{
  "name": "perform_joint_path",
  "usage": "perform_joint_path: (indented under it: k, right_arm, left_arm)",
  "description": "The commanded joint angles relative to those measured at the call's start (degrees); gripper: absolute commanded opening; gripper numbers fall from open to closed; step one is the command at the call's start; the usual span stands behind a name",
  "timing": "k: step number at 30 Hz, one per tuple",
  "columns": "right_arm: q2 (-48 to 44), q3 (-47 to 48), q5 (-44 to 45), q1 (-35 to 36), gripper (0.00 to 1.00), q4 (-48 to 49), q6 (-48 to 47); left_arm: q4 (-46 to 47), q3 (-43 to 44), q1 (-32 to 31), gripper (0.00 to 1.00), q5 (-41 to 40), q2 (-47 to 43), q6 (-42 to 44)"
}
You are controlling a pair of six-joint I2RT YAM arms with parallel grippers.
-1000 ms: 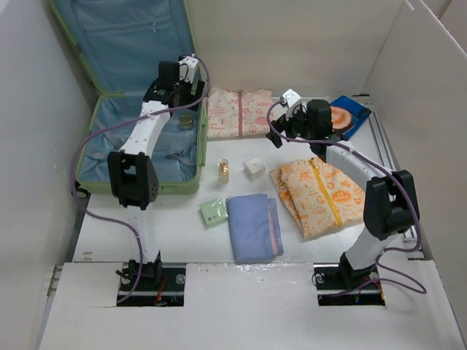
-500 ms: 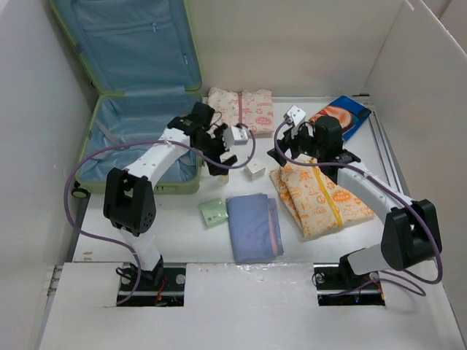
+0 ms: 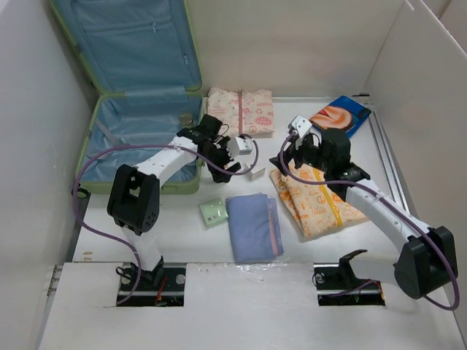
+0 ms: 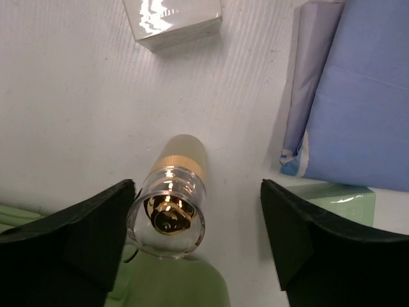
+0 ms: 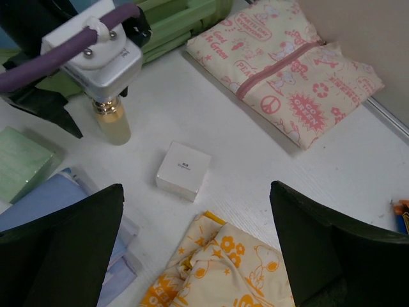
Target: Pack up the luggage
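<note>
Pink "Go Green" garment (image 5: 287, 77) beside luggage (image 5: 185, 25)

Glossy glass bottle (image 4: 169, 195), matt blue cloth (image 4: 364, 96), smooth plastic luggage (image 3: 131, 51)

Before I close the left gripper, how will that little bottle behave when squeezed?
The bottle stands upright, tall and narrow, nearer one finger of the left gripper, so an uneven squeeze may tip it. It is round, so once down it would probably roll. Its glossy clear wall looks slippery, perhaps breakable.
</note>
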Motion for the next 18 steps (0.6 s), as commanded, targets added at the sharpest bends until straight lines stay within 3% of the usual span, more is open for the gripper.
perform_joint_path:
  k: [1, 2, 5, 11, 15, 18]
  right_arm:
    - [-2.0, 0.0, 2.0, 0.4, 1.0, 1.3, -0.3]
    - [-2.1, 0.0, 2.0, 0.4, 1.0, 1.3, -0.3]
    - [-2.1, 0.0, 2.0, 0.4, 1.0, 1.3, -0.3]
    - [-2.1, 1.1, 2.0, 1.0, 1.0, 0.7, -0.3]
    - [-1.5, 1.1, 2.0, 1.0, 1.0, 0.7, -0.8]
    - [-1.5, 1.7, 2.0, 1.0, 1.0, 0.7, -0.8]
  left_arm:
    - [3.1, -0.3, -0.5, 0.71, -3.5, -0.2, -3.0]
    - [3.8, -0.3, -0.5, 0.56, -3.5, -0.2, -3.5]
    - [3.8, -0.3, -0.5, 0.42, -2.8, -0.7, -4.1]
    - [2.6, 1.6, -0.5, 0.02, -2.6, -2.0, -6.1]
    - [-1.0, 4.2, -0.5, 0.0, -3.5, -0.8, -6.7]
    - [-2.1, 10.3, 0.0, 0.0, 0.2, -0.8, -8.6]
